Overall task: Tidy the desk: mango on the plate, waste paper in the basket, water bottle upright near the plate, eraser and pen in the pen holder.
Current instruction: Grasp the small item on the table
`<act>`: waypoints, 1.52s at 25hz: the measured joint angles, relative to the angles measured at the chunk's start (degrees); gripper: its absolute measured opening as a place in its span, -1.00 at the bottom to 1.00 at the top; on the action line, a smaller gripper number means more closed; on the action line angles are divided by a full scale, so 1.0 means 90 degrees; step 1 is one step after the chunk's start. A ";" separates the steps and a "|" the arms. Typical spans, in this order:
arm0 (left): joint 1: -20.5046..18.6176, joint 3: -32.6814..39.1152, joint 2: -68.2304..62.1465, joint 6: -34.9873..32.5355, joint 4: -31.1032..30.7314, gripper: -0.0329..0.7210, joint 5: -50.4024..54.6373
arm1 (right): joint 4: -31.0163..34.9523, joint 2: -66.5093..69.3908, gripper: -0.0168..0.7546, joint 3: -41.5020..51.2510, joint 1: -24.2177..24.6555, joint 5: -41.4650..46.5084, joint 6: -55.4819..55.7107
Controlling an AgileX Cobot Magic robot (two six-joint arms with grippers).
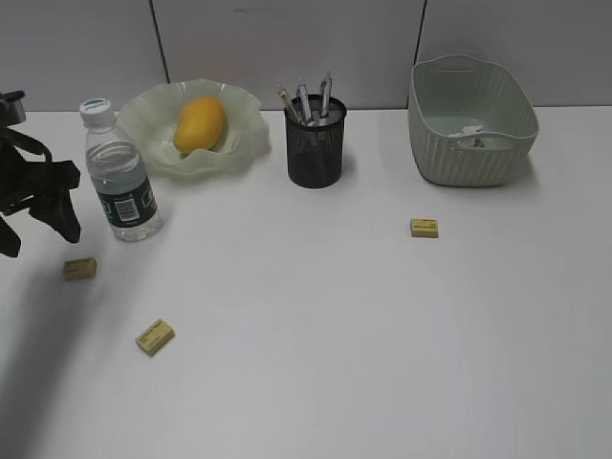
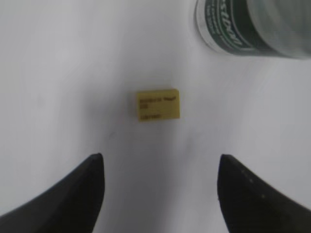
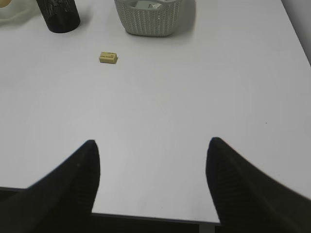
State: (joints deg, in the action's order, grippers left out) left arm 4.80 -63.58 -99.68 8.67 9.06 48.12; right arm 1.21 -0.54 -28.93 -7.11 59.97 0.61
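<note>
While the left claw hangs over the table's left edge, the scene reads like this:
Left claw (image 1: 38,215): spread wide, holding nothing, above the leftmost eraser (image 1: 80,269).
Left wrist view: that eraser (image 2: 157,104) lies on the table between and ahead of the claw's (image 2: 160,194) fingers, apart from both; the bottle's base (image 2: 252,26) is just beyond it.
Right claw (image 3: 153,179): out of the room view; its own camera shows it spread, empty, over the table's near edge.
Mango (image 1: 200,123): on the ruffled plate (image 1: 158,153).
Bottle (image 1: 118,174): upright beside the plate.
Pen holder (image 1: 316,143): pens (image 1: 304,101) inside.
Basket (image 1: 470,120): wad of paper (image 1: 475,140) at the bottom.
Other erasers: one front left (image 1: 154,337), one near the basket (image 1: 425,228), the latter also in the right wrist view (image 3: 108,58).
Table (image 1: 335,335): white.
</note>
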 joint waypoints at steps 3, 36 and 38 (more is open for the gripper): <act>0.0000 -0.0191 -0.0337 0.0069 0.0007 0.55 -0.0085 | 0.0000 0.0000 0.46 0.0000 0.0000 0.0000 0.0000; 0.0173 -0.0579 -0.1631 0.0105 -0.0202 0.15 -0.0801 | 0.0001 0.0000 0.46 0.0000 0.0000 -0.0007 0.0000; 0.0173 -0.0579 -0.1688 0.0105 -0.0226 0.14 -0.0754 | 0.0001 0.0000 0.46 0.0000 0.0000 -0.0007 0.0000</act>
State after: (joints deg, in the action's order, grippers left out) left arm 6.36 -68.80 -114.87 9.61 7.03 41.33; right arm 1.22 -0.54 -28.93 -7.11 59.91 0.61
